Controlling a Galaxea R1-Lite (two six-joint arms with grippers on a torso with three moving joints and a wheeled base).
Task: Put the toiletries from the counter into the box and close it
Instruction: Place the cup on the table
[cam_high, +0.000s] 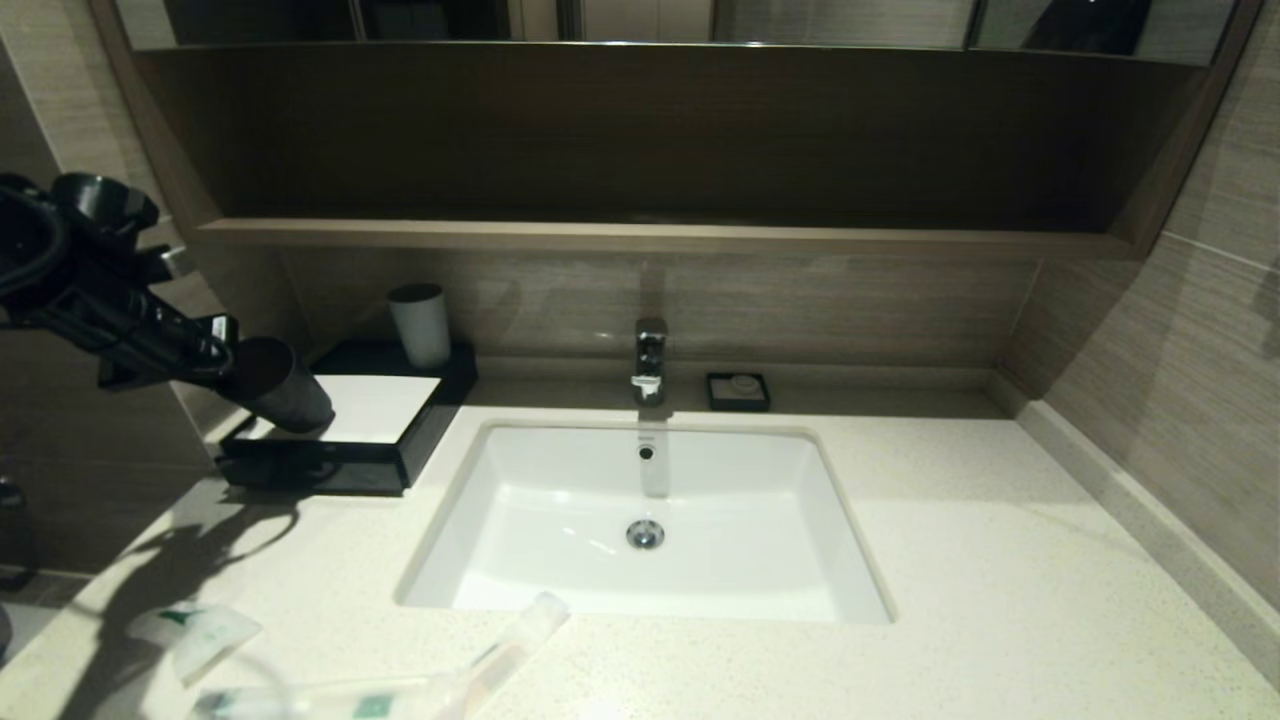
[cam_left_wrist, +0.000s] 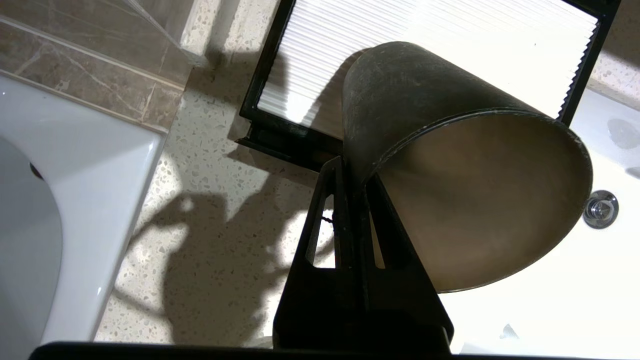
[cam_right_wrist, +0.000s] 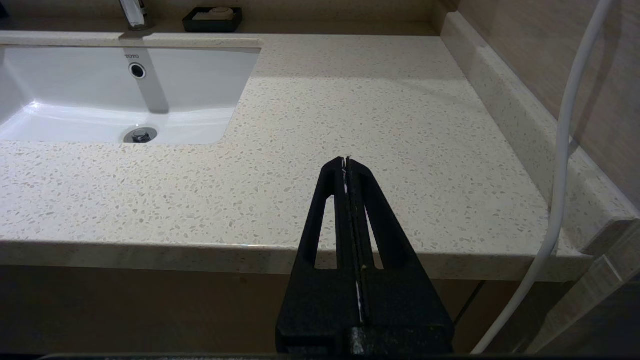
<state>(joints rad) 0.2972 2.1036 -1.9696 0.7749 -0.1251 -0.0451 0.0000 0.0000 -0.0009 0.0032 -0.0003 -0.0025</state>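
- At the left of the head view, the left gripper (cam_high: 235, 362) pinches the rim of a dark brown tumbler (cam_high: 278, 385), tilted over the box (cam_high: 385, 440) and its white top.
- Low left on the counter (cam_high: 1000, 560) lie the toiletries (cam_high: 205, 635): light, crinkly, slippery packets, probably best pinched mid-length.
- Off the counter's front edge, the right gripper (cam_right_wrist: 347, 162) is parked, fingers pressed together.
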